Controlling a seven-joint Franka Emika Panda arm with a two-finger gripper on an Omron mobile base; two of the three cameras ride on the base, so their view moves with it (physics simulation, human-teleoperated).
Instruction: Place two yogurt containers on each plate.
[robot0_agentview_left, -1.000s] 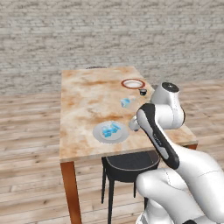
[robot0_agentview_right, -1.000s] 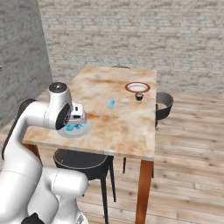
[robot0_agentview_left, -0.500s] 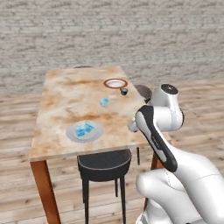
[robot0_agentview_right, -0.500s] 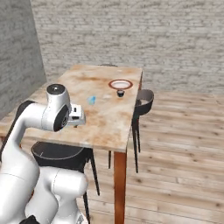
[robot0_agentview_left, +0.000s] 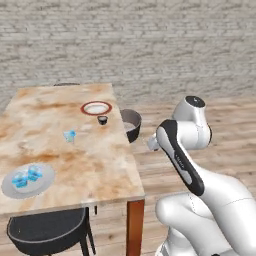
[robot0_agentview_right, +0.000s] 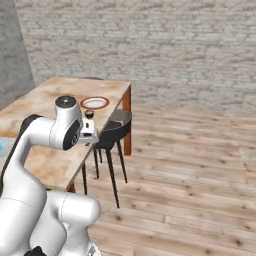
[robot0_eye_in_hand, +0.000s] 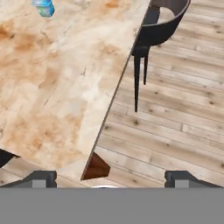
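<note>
Left base view gives me the table (robot0_agentview_left: 100, 165) stretching away on the left, and I place everything from it. On its near left part lies the plain grey plate (robot0_agentview_left: 27, 180) with blue yogurt cups (robot0_agentview_left: 26, 176) sitting on it; I make out two, perhaps more, since they blur together. Further along the table, near the middle, one more yogurt cup (robot0_agentview_left: 69, 135) stands alone on the bare top, well apart from both plates. At the far right part of the table sits the white plate with the reddish-brown rim (robot0_agentview_left: 96, 108), and just beside it, towards me, a small dark cup (robot0_agentview_left: 102, 120). A dark chair (robot0_agentview_left: 131, 123) stands against the table's right edge, and a second dark chair (robot0_agentview_left: 47, 231) is tucked under the near edge.

In the right base view the rimmed plate (robot0_agentview_right: 95, 102) shows beyond the arm, with the dark chair (robot0_agentview_right: 114, 131) at the table's side.

In the hand view my gripper (robot0_eye_in_hand: 111, 178) hangs above the table's near right corner, half over the wooden floor (robot0_eye_in_hand: 175, 122), with its two fingertips (robot0_eye_in_hand: 41, 178) spread wide and nothing between them. The lone yogurt cup (robot0_eye_in_hand: 43, 7) sits at the top left of that view, far from the gripper.
</note>
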